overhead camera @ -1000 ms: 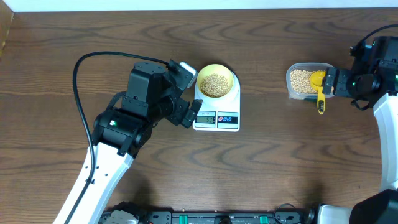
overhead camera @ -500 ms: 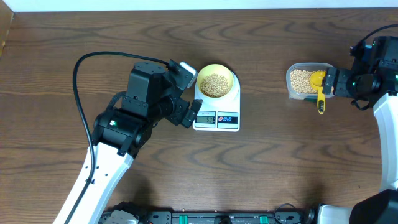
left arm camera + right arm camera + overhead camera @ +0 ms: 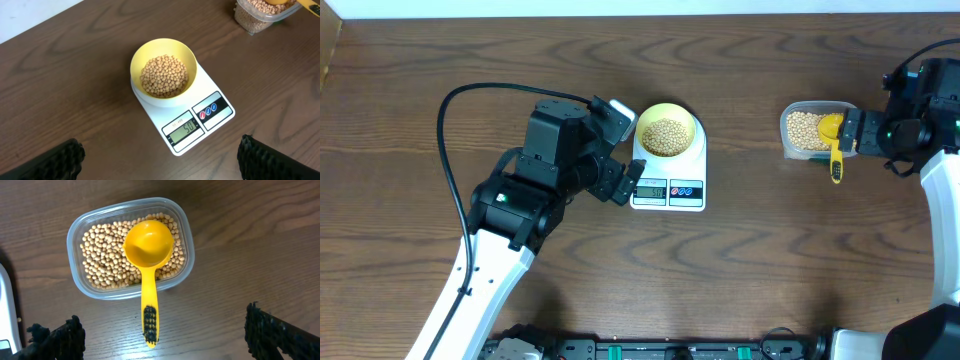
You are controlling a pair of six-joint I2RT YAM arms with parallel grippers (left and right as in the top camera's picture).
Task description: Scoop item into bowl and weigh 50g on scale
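A wooden table (image 3: 75,75) seen from two wrist cameras. The left end effector (image 3: 165,167) has its fingers (image 3: 60,160) spread wide apart, holding nothing. Just ahead of it, centred between them, sits the white scale (image 3: 155,112), its display (image 3: 183,131) nearest the end effector and reading what looks like 50. On the far part of the scale's platform stands the yellow-green bowl (image 3: 137,60), partly filled with tan beans (image 3: 164,75).

The right end effector (image 3: 167,340) is also spread wide and empty. Ahead of it lies a clear plastic tub (image 3: 75,245) holding more beans (image 3: 100,260). A yellow scoop (image 3: 148,242) rests cup-up on those beans, its handle running back over the tub's rim toward the end effector, ending between the fingers without touching either.
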